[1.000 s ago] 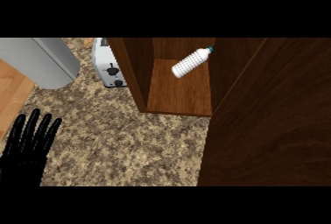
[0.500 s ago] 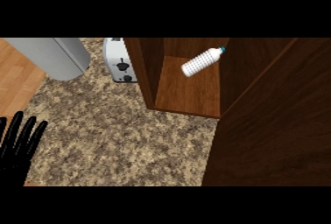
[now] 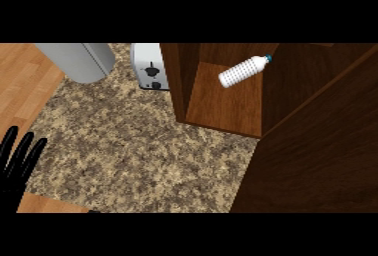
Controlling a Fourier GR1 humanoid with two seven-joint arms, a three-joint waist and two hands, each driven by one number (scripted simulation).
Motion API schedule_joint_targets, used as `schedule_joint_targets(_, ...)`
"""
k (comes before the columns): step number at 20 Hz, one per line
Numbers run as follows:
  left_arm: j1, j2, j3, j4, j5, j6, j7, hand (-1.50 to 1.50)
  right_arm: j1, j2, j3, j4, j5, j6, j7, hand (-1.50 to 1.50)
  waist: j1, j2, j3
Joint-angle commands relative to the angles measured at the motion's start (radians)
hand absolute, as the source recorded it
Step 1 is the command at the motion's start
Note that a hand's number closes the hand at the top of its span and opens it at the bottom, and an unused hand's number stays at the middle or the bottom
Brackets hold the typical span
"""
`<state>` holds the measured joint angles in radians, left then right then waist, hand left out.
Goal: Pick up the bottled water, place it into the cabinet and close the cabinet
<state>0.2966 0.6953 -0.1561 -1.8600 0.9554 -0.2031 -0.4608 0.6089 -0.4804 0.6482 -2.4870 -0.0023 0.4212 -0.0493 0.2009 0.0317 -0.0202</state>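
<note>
The bottled water [image 3: 243, 71], white with a blue cap, lies on its side on the shelf of the dark wooden cabinet [image 3: 221, 107] at the upper middle. The cabinet door [image 3: 317, 150] fills the right side of the head view and hides part of the cabinet's opening. My left hand [image 3: 16, 165] rests at the lower left edge, fingers straight and pointing up, far from the bottle. My right hand does not show in the view.
A white toaster [image 3: 151, 67] stands left of the cabinet. A grey cylindrical container [image 3: 77, 60] sits at the upper left. The speckled granite counter [image 3: 140, 150] spreads across the middle, with wooden floor [image 3: 18, 90] at the left.
The whole view has shifted, so the cabinet, toaster and bottle sit further right. My left hand has slid to the lower left edge. The door still covers part of the cabinet.
</note>
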Motion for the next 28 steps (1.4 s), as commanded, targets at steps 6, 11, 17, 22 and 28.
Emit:
schedule_joint_targets(6, -0.01, 0.034, 0.014, 0.004, 0.016, -0.032, 0.025, -1.5, -0.204, -0.036, 0.074, -0.04, 0.042, 0.089, 0.112, 1.5, 0.053, 0.002, -0.007)
schedule_joint_targets(11, -0.018, 0.049, 0.038, 0.02, 0.023, -0.049, 0.022, -1.5, -0.239, -0.021, 0.072, -0.021, 0.016, 0.079, 0.138, 1.5, 0.043, 0.002, -0.01)
schedule_joint_targets(17, -0.015, 0.048, 0.036, 0.028, 0.03, -0.059, 0.024, -1.5, -0.293, -0.031, 0.054, -0.016, 0.005, 0.093, 0.162, 1.5, 0.043, 0.003, -0.011)
schedule_joint_targets(22, -0.024, 0.055, 0.055, 0.036, 0.042, -0.069, 0.022, -1.5, -0.301, -0.002, 0.045, 0.003, -0.031, 0.075, 0.166, 1.5, 0.038, 0.013, -0.01)
schedule_joint_targets(28, -0.034, 0.054, 0.057, 0.027, 0.047, -0.078, 0.022, -1.5, -0.273, 0.014, 0.079, 0.039, -0.096, 0.094, 0.16, 1.5, 0.062, 0.035, -0.007)
